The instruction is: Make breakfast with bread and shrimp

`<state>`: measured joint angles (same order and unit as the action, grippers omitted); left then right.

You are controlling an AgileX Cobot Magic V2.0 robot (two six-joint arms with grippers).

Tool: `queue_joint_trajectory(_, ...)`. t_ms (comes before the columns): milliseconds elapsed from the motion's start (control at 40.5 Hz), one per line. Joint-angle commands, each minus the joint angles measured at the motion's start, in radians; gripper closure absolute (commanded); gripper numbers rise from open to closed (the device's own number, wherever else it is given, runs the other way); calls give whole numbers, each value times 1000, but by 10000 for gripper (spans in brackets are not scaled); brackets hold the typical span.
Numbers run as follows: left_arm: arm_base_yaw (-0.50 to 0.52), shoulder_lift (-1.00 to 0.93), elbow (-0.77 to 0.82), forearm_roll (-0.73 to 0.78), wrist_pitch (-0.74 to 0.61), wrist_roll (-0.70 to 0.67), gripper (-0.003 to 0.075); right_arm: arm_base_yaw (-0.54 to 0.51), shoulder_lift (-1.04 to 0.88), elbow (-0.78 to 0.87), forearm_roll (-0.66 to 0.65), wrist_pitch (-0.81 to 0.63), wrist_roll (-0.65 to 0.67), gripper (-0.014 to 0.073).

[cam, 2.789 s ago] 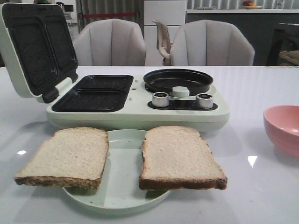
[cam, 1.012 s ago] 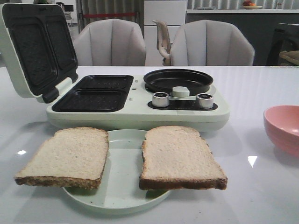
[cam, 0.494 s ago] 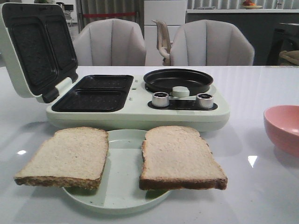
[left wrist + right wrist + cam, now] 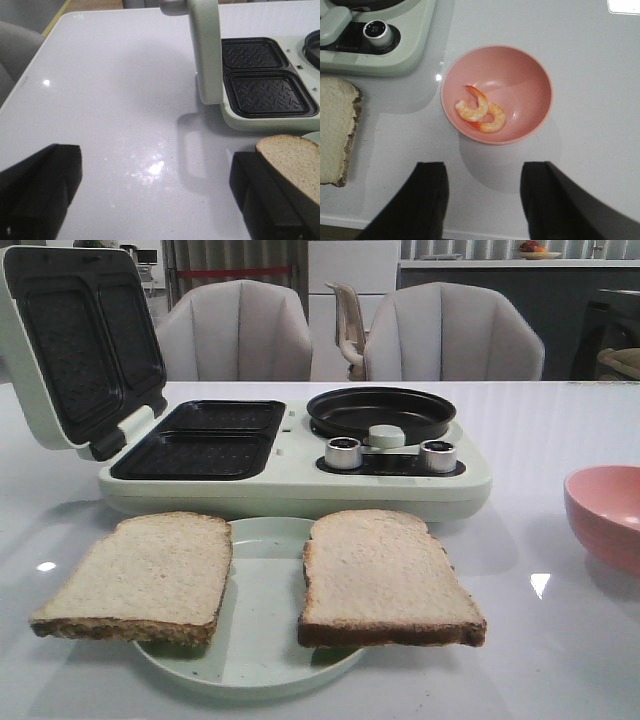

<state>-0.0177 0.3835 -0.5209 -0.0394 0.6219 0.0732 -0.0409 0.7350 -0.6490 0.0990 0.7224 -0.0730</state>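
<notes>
While curled, the shrimp (image 4: pixel 481 111) lie flat in the pink bowl (image 4: pixel 520 75).

Both grippers gape wide – left gripper (image 4: pixel 155 195) (right gripper (image 4: pixel 484 200) too)

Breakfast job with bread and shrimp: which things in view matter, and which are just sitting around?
For the job:
- two cream, brown-crusted bread slices on the pale green plate
- two curled orange-white shrimp in the pink bowl
- open pale green breakfast maker

Just lying about:
- two grey chairs behind the table
</notes>
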Motion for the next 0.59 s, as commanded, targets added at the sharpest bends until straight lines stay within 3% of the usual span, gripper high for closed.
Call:
queue_joint_trajectory(0, -10, 42, -26, 4, -71, 4, 57, -5, 0, -26, 5, -57, -4, 129)
queue_joint_trajectory(148, -96, 101, -26, 4, -79, 56, 57, -5, 0, -26, 5, -57, -4, 129)
queue_joint_trajectory(346, -318, 190, -20, 16, -83, 218, 89, -5, 0, -26, 5, -57, -4, 129)
queue_joint_trajectory(568, -537, 319, 62, 195, -172, 231, 118, -5, 0, -26, 5, -57, -4, 129)
